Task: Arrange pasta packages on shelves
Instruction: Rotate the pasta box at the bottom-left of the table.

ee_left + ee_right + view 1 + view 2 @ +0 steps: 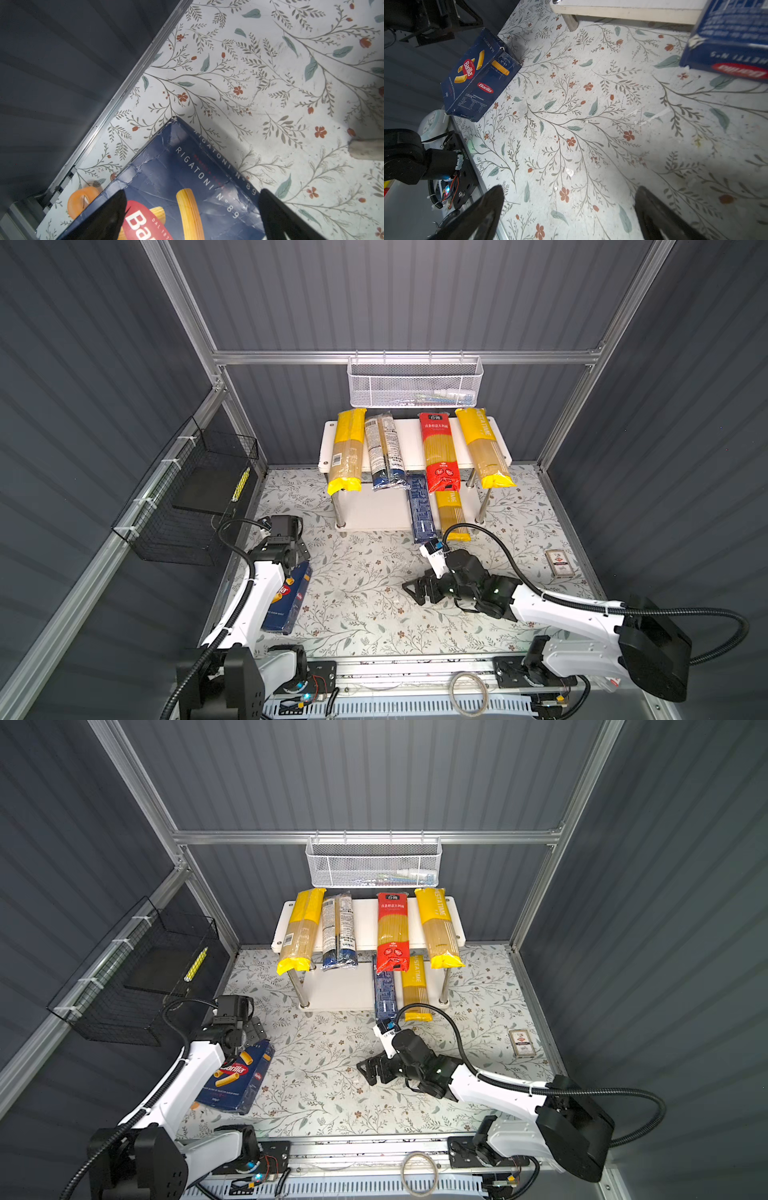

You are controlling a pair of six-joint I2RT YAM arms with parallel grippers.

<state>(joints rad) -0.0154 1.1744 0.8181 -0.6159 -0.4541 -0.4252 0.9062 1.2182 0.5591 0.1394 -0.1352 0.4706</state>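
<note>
Barilla box (237, 1080) against left edge (left jaws apart above it), right jaws apart over open mat (332, 1106).

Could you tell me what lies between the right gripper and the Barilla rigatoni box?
Only bare tabletop separates right gripper and box, in the right wrist view.

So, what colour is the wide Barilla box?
The Barilla box is dark blue; clearest in right wrist view.

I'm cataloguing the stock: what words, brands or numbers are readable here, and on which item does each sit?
"Barilla": wide blue box.
"RIGATONI N°89": the same box.
"…HETTI N°5", start cut off: narrow blue box.
"…STATIME": yellow bag on the top shelf, beside the red bag.
Too small to read: red bag's characters, grey-and-dark-blue bag, small card.
</note>
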